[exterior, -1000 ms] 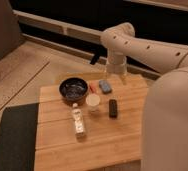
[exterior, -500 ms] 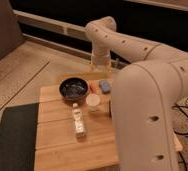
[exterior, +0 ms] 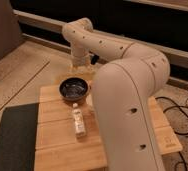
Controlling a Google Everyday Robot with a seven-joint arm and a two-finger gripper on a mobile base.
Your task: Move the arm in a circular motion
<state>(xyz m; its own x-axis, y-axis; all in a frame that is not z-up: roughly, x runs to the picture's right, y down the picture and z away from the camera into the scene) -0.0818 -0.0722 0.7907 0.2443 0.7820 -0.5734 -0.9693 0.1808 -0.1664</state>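
The arm (exterior: 129, 95) is cream-white and glossy, with thick rounded segments and rows of small dark holes. It fills the middle and right of the camera view. Its far segment (exterior: 94, 40) reaches left and bends down behind the wooden table. The gripper (exterior: 80, 66) hangs at the table's far edge, just behind a dark bowl (exterior: 73, 89).
A small pale bottle (exterior: 78, 122) lies on the wooden table (exterior: 57, 147) in front of the bowl. A dark mat (exterior: 14, 137) lies on the floor at the left. Black cables (exterior: 183, 116) lie on the floor at the right. A low wall ledge (exterior: 42, 22) runs behind.
The arm has swung left and a little farther from the camera. The gripper moved from the table's right rear to behind the bowl. The arm now hides the blue and dark items on the table's right.
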